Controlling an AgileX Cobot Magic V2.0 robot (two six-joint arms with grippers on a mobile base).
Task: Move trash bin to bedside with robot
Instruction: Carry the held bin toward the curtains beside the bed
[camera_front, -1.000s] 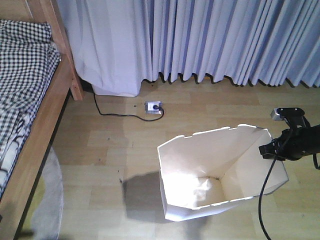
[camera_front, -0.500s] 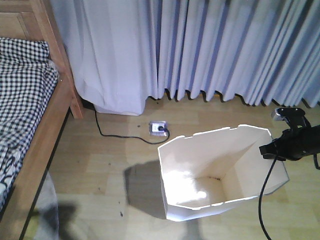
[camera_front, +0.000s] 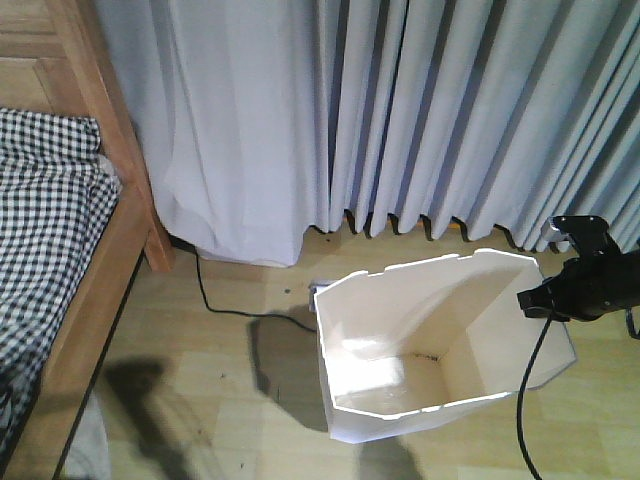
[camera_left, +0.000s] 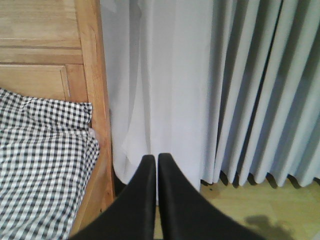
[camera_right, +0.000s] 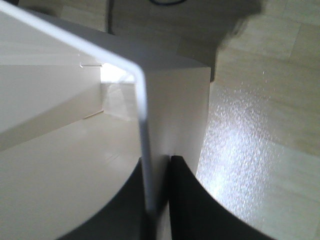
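The white trash bin (camera_front: 375, 320) is held above the wood floor at the lower right of the front view, its cream inside lit. My right gripper (camera_front: 528, 298) is shut on the bin's right rim. In the right wrist view the thin rim (camera_right: 141, 110) runs between the right gripper's (camera_right: 159, 162) jaws, one finger inside the bin and one outside. The bedside is on the left: a light wooden bed frame (camera_front: 95, 270) with checked bedding (camera_front: 45, 200). My left gripper (camera_left: 155, 158) is shut on nothing, held in the air in front of the bed post (camera_left: 92, 75) and the curtain.
Pale pleated curtains (camera_front: 420, 110) hang to the floor across the back. A black cable (camera_front: 210, 300) runs along the floor from the bed post toward a wall socket (camera_front: 318, 287) mostly hidden behind the bin. A black cable (camera_front: 528, 400) trails from my right arm.
The whole view has advanced toward the curtain: bed post and curtains are nearer, and the floor socket has slid down behind the bin. The bin and right gripper keep their place in the frame.
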